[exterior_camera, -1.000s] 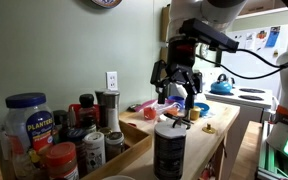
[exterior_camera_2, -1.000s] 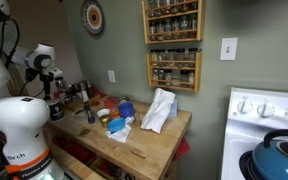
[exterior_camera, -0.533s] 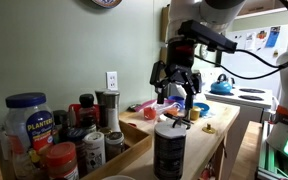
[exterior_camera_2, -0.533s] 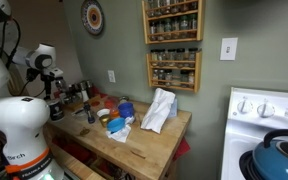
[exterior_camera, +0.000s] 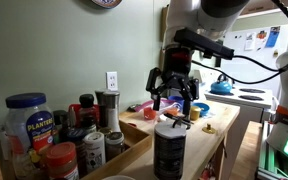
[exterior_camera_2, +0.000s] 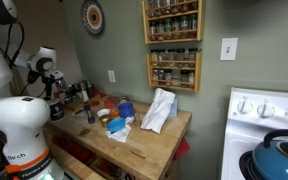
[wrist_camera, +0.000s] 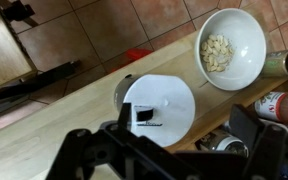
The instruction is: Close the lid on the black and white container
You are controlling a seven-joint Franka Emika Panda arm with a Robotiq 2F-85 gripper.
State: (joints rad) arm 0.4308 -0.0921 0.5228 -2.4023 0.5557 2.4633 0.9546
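Observation:
The black and white container (exterior_camera: 171, 152) stands at the near edge of the wooden counter, a tall black ribbed cylinder. Its round pale lid (wrist_camera: 164, 95) sits on top and fills the middle of the wrist view. A small dark rectangular opening with a raised flap (wrist_camera: 142, 118) shows in the lid. My gripper (exterior_camera: 174, 103) hangs open and empty just above the container, not touching it. In the wrist view its fingers (wrist_camera: 183, 118) straddle the lid, one on each side.
A white bowl (wrist_camera: 222, 42) of pale pieces sits beside the container. Spice jars (wrist_camera: 282, 103) crowd one side, with a blue-lidded Planters jar (exterior_camera: 27, 118) and a red-lidded jar (exterior_camera: 60, 158). A white cloth (exterior_camera_2: 159, 108) lies on the counter. A stove with a blue kettle (exterior_camera_2: 280, 152) stands beyond.
My gripper has come down a little and shifted slightly toward the container's top. The container and lid have not moved.

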